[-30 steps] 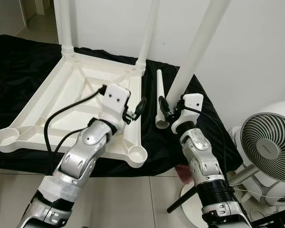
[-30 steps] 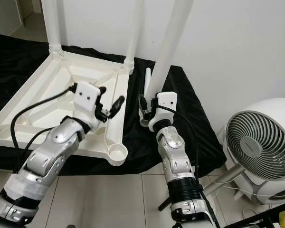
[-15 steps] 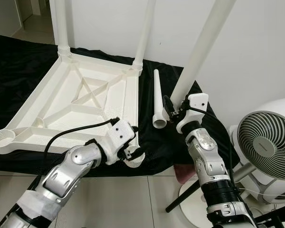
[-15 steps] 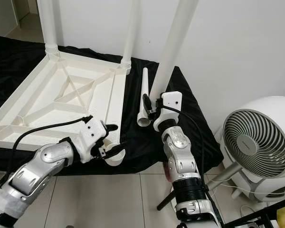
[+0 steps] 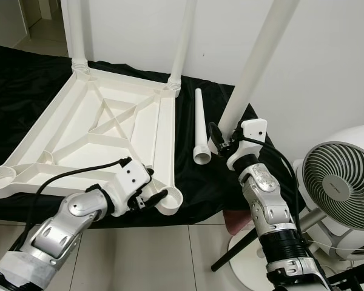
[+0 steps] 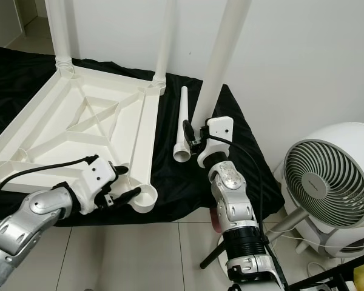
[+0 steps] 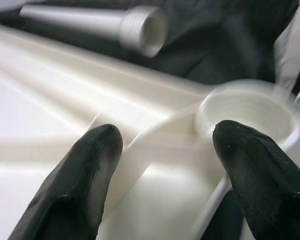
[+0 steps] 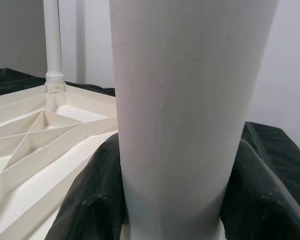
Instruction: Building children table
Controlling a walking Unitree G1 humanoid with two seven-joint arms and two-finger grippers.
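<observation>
On black cloth (image 5: 24, 79): tabletop (image 5: 97, 130) inverted; left hand (image 5: 161, 195) spread at socket (image 5: 170, 202); right hand (image 5: 221, 140) clenching leg (image 5: 258, 63).

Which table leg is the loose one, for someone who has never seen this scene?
Find the upturned white tabletop on the black cloth. Just off its right edge lies the loose leg, flat on the cloth. Two legs stand screwed into corners; the right pincer holds another upright.

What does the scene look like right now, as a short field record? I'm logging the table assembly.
table top: upside down on black cloth, two legs screwed into the far corners
loose leg: lying on the cloth beside the table top
left gripper: open, at the empty near corner socket
right gripper: shut on held leg, upright
fan: at right
</observation>
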